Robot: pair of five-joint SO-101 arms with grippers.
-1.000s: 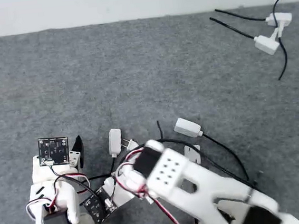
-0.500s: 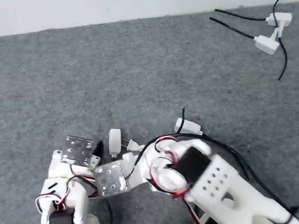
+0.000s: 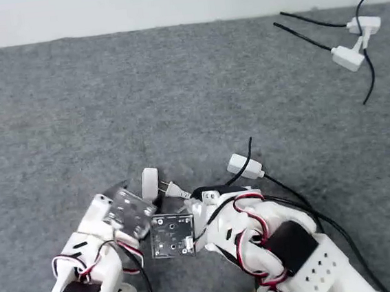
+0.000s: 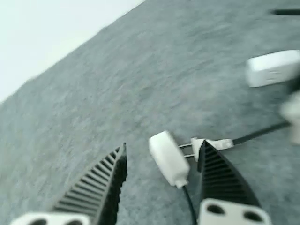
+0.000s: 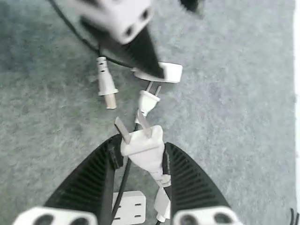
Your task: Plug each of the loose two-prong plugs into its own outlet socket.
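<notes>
High view, from the left: the left arm [image 3: 82, 267] sits at the near left edge of the grey carpet [image 3: 230, 80], its wrist tilted toward a white socket block [image 3: 149, 183]. Just right of that block lies a small plug [image 3: 173, 188], prongs pointing at it. In the left wrist view the left gripper [image 4: 164, 145] is spread wide, with one black ribbed finger on each side of the socket block and neither touching it. The small plug shows at the tip of one finger. Its prongs reach the block's face, but I cannot tell whether they are seated.

Further right in the high view, the right arm [image 3: 295, 254] bends in from the near right edge, its wrist close beside the left arm's. In the right wrist view the right gripper [image 5: 141, 144] is pinching a two-prong plug [image 5: 140, 145] by its white body, both fingers pressed against its sides. The two flat prongs are free and point toward the small plug and socket block just ahead. A loose plug [image 5: 107, 84] lies on the carpet near them, apart from any socket. Below the gripper lies a flat outlet [image 5: 127, 206] with two slots showing.

Right of the wrists in the high view, a second socket block [image 3: 244, 165] lies on its black cord. Well apart, in the far right corner, two white connectors [image 3: 349, 57] lie together with their black cords crossing.
</notes>
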